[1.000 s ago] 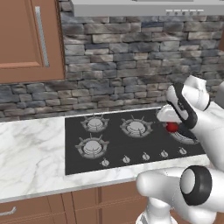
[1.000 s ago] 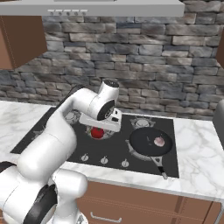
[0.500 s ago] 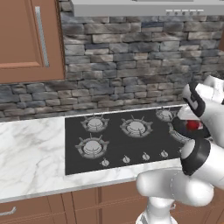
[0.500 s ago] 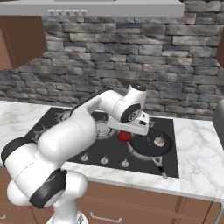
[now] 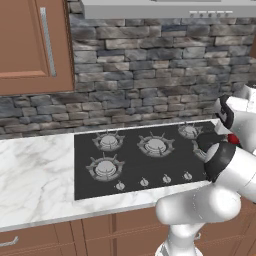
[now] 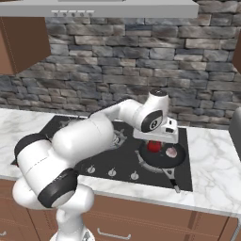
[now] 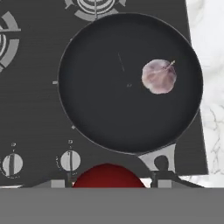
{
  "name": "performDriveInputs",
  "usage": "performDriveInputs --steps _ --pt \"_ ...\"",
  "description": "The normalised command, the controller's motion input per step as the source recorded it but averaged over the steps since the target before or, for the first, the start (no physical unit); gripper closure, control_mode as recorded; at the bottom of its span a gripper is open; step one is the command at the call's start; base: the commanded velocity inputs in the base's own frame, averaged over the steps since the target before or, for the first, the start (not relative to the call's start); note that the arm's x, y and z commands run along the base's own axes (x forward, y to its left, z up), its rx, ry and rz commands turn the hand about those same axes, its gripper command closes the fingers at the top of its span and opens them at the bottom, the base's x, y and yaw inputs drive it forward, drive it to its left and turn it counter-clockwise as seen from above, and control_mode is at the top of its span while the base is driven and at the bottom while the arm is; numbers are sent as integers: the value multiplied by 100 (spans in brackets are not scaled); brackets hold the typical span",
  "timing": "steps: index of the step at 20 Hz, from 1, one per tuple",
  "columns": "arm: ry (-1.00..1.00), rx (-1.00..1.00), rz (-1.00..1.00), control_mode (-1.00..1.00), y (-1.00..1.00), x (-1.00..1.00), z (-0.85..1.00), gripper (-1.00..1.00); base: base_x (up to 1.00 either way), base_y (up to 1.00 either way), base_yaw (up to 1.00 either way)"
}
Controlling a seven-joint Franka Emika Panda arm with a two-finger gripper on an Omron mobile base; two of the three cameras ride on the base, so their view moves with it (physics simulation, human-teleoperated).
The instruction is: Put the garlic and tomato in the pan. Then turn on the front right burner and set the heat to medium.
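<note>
Jaws clenched on the small glossy red tomato (image 7: 108,176), we hang above the round black frying pan (image 7: 109,109). Its bare floor lies at nine o'clock; the pale pinkish garlic bulb (image 7: 159,76) rests at three. We should release low, leftward.

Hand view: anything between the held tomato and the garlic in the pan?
Nothing. In the hand view, bare black pan floor lies between the tomato, held in the jaws, and the garlic on the pan's right side.
</note>
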Motion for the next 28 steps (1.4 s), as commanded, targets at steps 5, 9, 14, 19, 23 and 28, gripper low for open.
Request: performDriveInputs --steps 5,9,14,19,23,28 --pt "-2 0 0 -100 0 15 -5 100 0 0 0" --pt "6 0 0 -100 0 36 -12 100 0 0 0" --pt "13 2 0 -100 0 74 -3 100 0 0 0" --pt "1 1 0 -100 0 28 -15 100 0 0 0" --pt "0 4 0 -100 0 2 -40 100 0 0 0" --pt "0 3 0 -100 0 1 -45 100 0 0 0"
